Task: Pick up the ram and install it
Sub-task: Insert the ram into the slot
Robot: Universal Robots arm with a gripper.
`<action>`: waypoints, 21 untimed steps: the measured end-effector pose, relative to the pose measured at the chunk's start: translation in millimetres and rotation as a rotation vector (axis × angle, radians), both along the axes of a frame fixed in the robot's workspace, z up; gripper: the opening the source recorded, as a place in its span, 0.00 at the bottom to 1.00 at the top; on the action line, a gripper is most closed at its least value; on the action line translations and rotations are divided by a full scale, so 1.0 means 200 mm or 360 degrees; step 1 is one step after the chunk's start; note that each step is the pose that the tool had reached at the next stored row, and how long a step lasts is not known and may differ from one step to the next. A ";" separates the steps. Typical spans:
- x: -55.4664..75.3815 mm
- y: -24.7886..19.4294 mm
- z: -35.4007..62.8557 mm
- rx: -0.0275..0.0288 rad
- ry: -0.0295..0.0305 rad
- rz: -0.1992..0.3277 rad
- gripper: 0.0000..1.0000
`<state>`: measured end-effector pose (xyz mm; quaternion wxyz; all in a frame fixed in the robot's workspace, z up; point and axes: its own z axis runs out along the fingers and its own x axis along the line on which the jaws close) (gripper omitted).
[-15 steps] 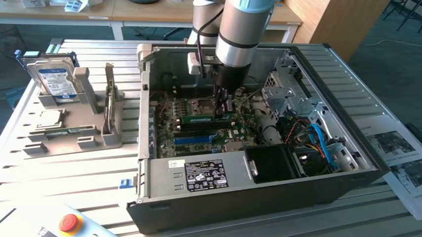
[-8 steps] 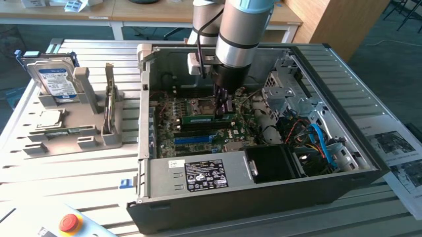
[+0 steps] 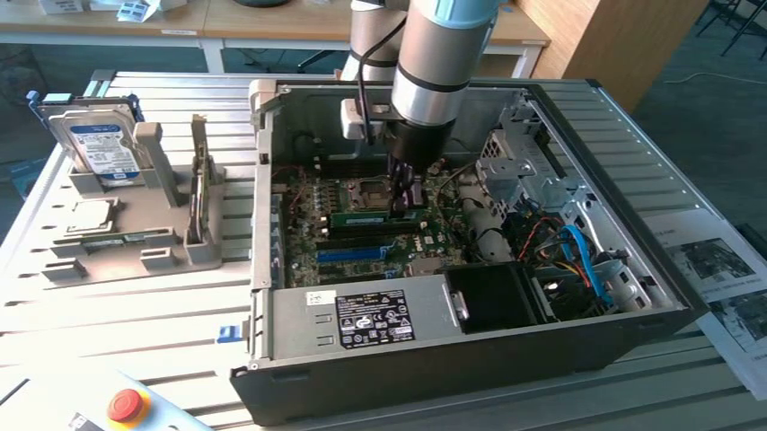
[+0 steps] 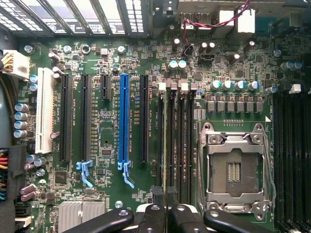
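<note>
The ram [image 3: 359,218] is a narrow green stick standing on edge on the motherboard [image 3: 312,202] inside the open computer case [image 3: 480,359]. My gripper [image 3: 403,205] reaches down from above onto the end of the stick on the exterior view's right. In the wrist view the ram [image 4: 165,141] appears edge-on as a thin line along the black memory slots [image 4: 177,141] beside the CPU socket [image 4: 233,170]. There my gripper [image 4: 165,196] is shut, with its black fingertips [image 4: 156,194] pressed against both faces of the stick.
A long blue slot [image 4: 124,116] and black card slots lie beside the memory slots. The power supply [image 3: 359,319], drive cage [image 3: 527,153] and blue cables [image 3: 587,260] crowd the case. On the exterior view's left, a grey holder [image 3: 132,242] carries a hard drive [image 3: 102,148] and an upright card [image 3: 200,180]. A red stop button [image 3: 126,404] sits in front.
</note>
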<state>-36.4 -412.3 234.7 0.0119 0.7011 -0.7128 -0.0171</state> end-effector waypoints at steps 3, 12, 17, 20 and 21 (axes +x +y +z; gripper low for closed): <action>0.00 0.000 -0.001 0.00004 -0.00002 0.0000 0.12; 0.00 -0.006 -0.001 0.00003 -0.00002 0.0000 0.12; 0.00 -0.006 -0.008 0.00025 -0.00015 0.0000 0.12; 0.00 -0.006 -0.009 0.00027 -0.00016 0.0000 0.12; 0.00 -0.006 -0.009 0.00026 -0.00017 0.0000 0.12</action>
